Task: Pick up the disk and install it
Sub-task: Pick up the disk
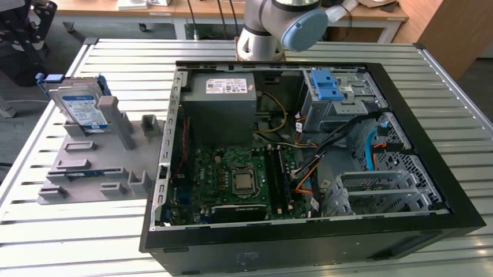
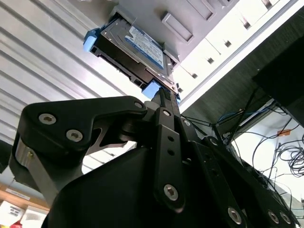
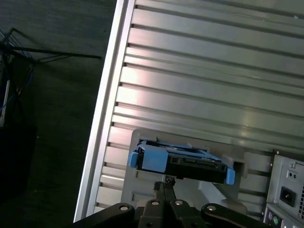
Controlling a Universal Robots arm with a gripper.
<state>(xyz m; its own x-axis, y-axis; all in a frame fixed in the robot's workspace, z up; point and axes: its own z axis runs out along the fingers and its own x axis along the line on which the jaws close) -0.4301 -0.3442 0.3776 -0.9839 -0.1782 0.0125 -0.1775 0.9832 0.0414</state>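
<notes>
Disk, exterior view: it stands on edge in a grey holder on the slatted metal table, at the exterior view's left, well apart from the open computer case. Inside the case I see a power supply box, a circuit board, loose cables and a metal cage with a blue latch. The arm rises behind the case, with wooden benches beyond it.

Second wrist view: the claw looks drawn fully together, holding nothing. Its tips point toward the disk but sit apart from it, label face showing.

First wrist view: the claw is closed and bare here too. The disk lies beyond the tips, its blue frame end facing me. Table slats run to the edge, then dark floor.
</notes>
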